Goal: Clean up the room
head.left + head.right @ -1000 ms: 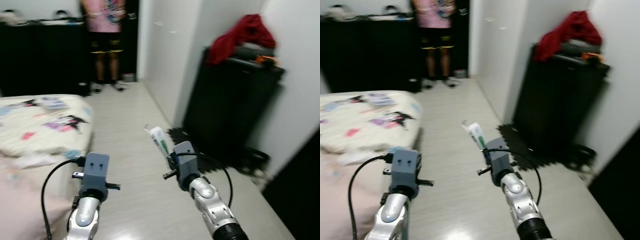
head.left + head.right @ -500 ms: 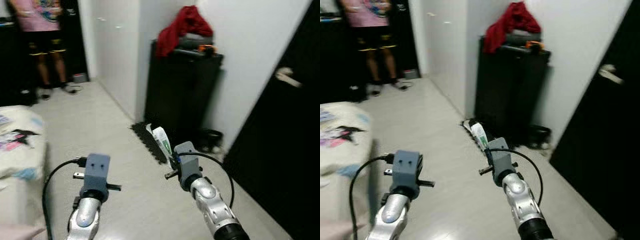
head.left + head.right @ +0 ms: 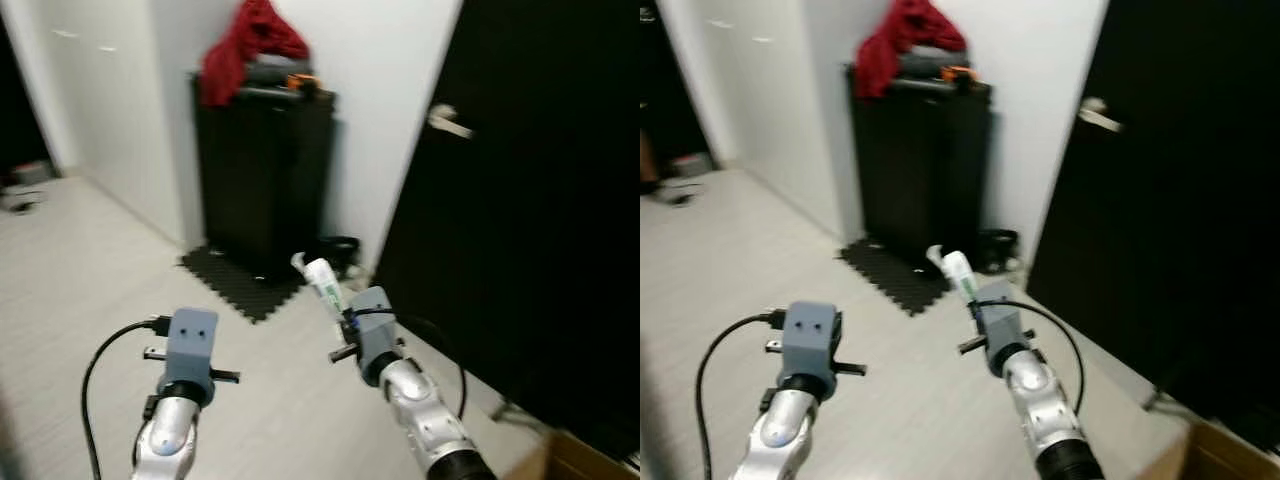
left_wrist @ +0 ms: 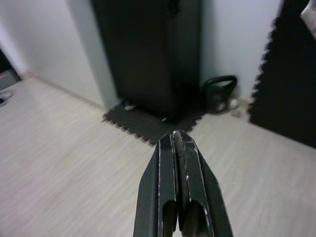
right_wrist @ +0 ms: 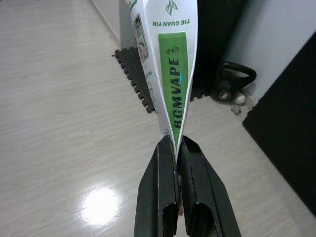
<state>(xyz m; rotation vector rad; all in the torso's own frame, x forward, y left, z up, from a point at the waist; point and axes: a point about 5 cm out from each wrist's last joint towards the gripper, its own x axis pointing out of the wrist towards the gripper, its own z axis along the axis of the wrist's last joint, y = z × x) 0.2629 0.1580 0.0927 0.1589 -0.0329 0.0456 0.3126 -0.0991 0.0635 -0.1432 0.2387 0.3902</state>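
Note:
My right gripper (image 5: pixel 176 146) is shut on a white and green packet (image 5: pixel 169 69) printed "BGMVAPE", and the flat packet sticks up past the fingertips. In the left eye view the packet (image 3: pixel 322 284) stands above the right wrist, held over the pale floor. My left gripper (image 4: pixel 178 137) is shut with nothing between its fingers, and it is raised beside the right arm at about the same height.
A black cabinet (image 3: pixel 262 170) stands against the white wall with a red cloth (image 3: pixel 250 45) heaped on top. A black foam mat (image 3: pixel 240 285) and a kettlebell (image 4: pixel 219 93) lie at its foot. A dark door (image 3: pixel 540 200) with a handle (image 3: pixel 450 122) is on the right. A cardboard edge (image 3: pixel 590 460) shows low right.
The camera has swung to the right: the bed and the standing person have left the picture, and the dark door has come in. Both arms keep their pose, packet still held.

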